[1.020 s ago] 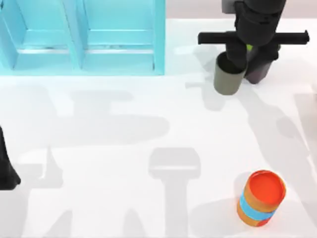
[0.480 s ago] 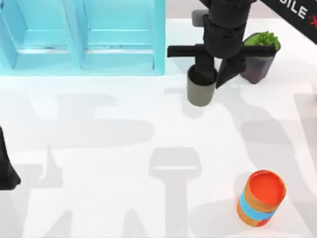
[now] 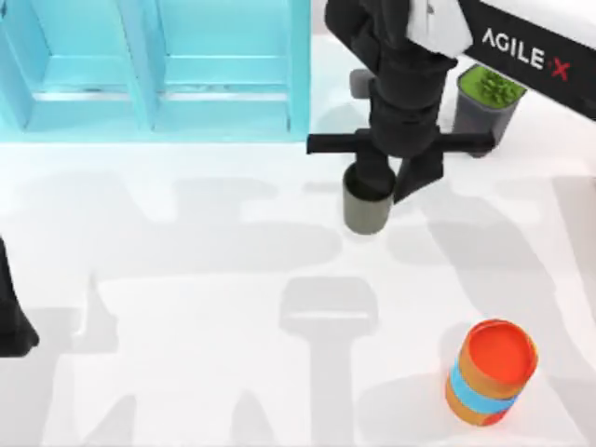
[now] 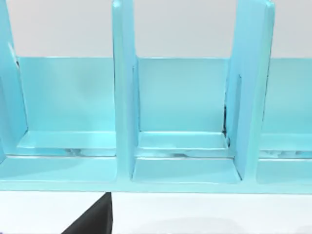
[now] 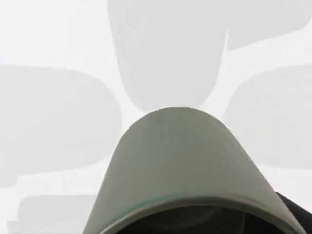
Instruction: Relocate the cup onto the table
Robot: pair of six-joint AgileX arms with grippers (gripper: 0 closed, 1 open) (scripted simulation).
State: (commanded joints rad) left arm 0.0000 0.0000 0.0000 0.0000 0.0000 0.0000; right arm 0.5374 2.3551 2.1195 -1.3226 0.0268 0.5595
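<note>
cup (image 3: pixel 361 212) grey-olive | table (image 3: pixel 186 326) white | shelf (image 3: pixel 158 70) light blue | can (image 3: pixel 491 372) orange, blue band

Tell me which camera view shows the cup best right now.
The top view: the cup shows whole there, held at its rim by the right gripper over the table, with the shelf unit nearby. The right wrist view shows its grey wall up close, cut off. The left wrist view faces the shelf unit.
</note>
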